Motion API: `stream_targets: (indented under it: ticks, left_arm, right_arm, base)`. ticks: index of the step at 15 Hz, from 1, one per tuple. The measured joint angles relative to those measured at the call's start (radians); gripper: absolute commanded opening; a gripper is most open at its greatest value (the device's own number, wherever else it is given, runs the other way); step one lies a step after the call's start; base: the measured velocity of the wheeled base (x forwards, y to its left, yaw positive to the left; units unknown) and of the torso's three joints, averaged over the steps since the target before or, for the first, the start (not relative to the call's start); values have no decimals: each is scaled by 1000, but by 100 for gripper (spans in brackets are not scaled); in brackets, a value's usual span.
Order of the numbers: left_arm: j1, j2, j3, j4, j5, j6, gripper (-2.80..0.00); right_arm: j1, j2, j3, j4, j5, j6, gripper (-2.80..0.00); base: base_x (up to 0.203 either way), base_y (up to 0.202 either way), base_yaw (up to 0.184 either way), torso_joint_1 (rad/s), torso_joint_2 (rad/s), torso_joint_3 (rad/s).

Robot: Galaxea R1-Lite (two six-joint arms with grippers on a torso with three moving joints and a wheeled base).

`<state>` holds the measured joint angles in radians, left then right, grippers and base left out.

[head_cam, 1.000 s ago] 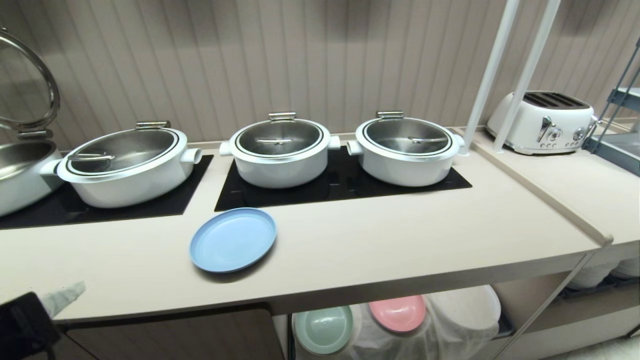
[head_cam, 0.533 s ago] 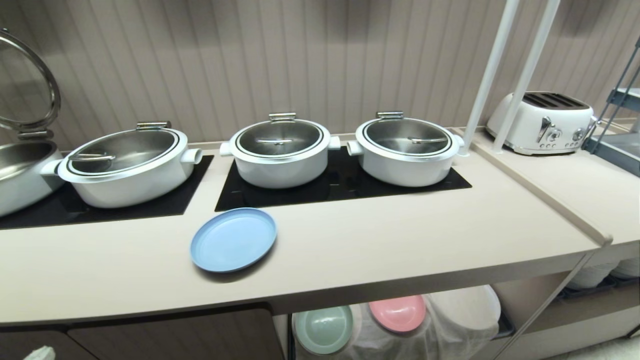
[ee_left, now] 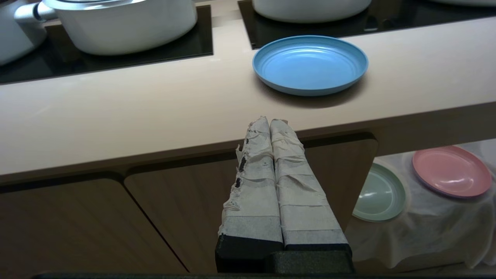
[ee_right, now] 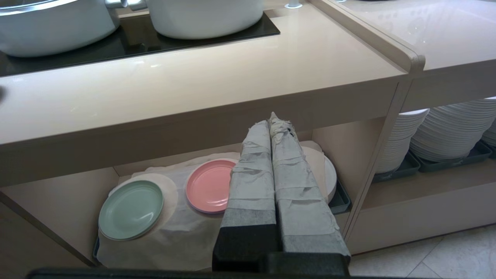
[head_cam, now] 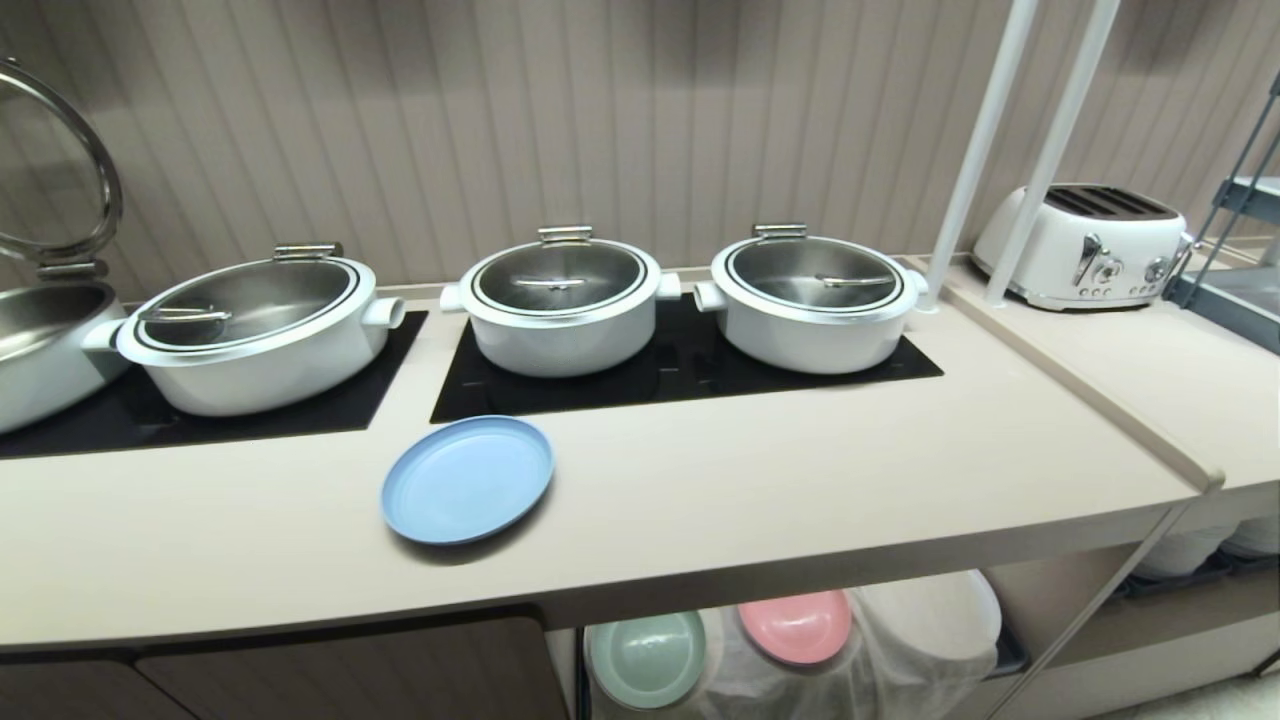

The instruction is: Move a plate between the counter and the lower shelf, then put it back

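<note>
Left gripper (ee_left: 270,121) shut, empty, seemingly clear of counter (ee_left: 116,112); right gripper (ee_right: 273,118) shut, empty; plate (ee_left: 310,64) on counter.

Running off the head view's left edge: an uncovered pot (head_cam: 40,340) and its raised lid (head_cam: 70,150), each showing only in part. Hiding under the front edge of the desk (head_cam: 800,570) in that view: the far rims of the pale green plate (head_cam: 645,660) and the pink plate (head_cam: 795,628), and most of the tall white plate stacks (head_cam: 1190,548) at the right. Lying outside the head view altogether: both arms. Being cut by the picture's edge in the left wrist view: the white pots (ee_left: 124,27) on the desk; slipping behind the cabinet door (ee_left: 333,170), one side of the pale green plate. Covering part of the pink plate and of the low stack of white plates (ee_right: 329,176) in the right wrist view: the right tool (ee_right: 271,118).
</note>
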<state>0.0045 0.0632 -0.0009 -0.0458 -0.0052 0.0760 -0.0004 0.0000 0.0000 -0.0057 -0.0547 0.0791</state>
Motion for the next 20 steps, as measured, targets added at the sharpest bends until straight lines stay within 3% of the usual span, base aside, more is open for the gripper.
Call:
stream_targets:
  ticks: [20]
  left_arm:
    - [-3,-62,1,40,-7,-9,-280]
  right_arm:
    - [0,0,0,0,0,-1,-280]
  base:
    - [0,0,0,0,0,0]
